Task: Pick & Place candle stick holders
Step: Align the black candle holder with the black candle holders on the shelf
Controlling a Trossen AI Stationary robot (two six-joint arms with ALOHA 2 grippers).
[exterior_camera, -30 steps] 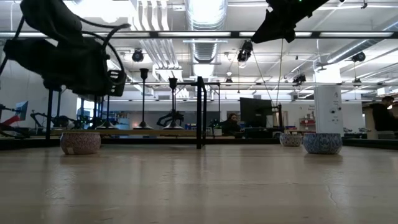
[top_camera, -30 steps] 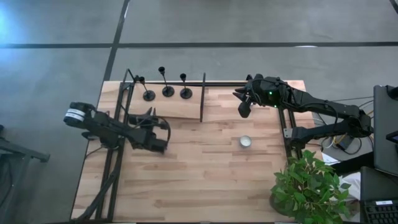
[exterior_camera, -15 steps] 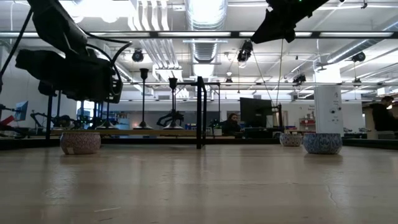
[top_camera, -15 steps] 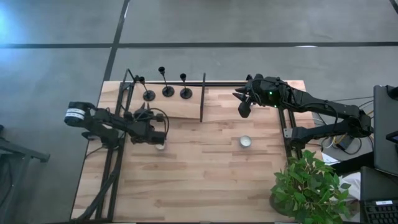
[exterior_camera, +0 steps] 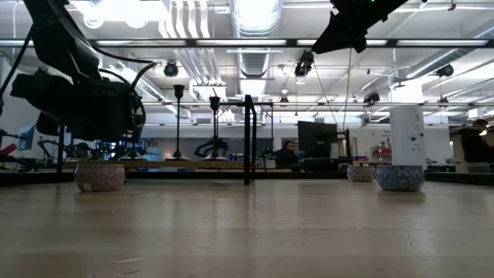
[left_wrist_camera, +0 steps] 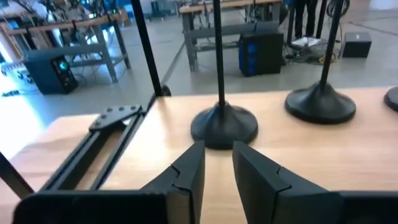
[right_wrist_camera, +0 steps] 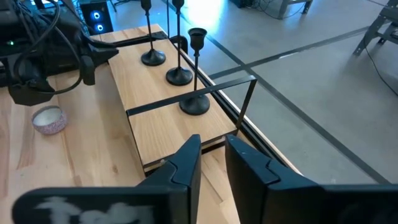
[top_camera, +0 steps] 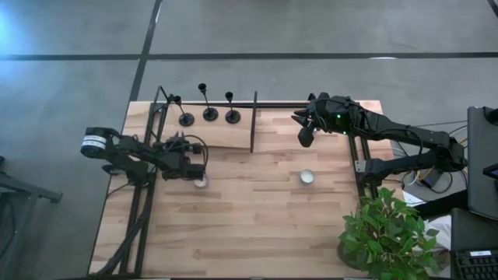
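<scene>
Hovering left of centre, left gripper (top_camera: 194, 165) jaws parted, empty, near tealight (top_camera: 201, 182); candle stick holders (top_camera: 209, 113) upper centre; right gripper (top_camera: 305, 134) parted, idle.

Left wrist view: candle stick holders (left_wrist_camera: 224, 126) stems cut off at top edge; third holder (left_wrist_camera: 393, 98) clipped at right edge.

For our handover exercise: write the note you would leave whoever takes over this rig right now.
Left gripper: empty, fingers slightly apart, above the table's left side near a tealight, facing the holders.
Right gripper: empty, slightly open, raised at the table's far right.
Three holders stand in a row on the raised board at the far edge.
Done: none held.
Left: pick and place all three.
</scene>
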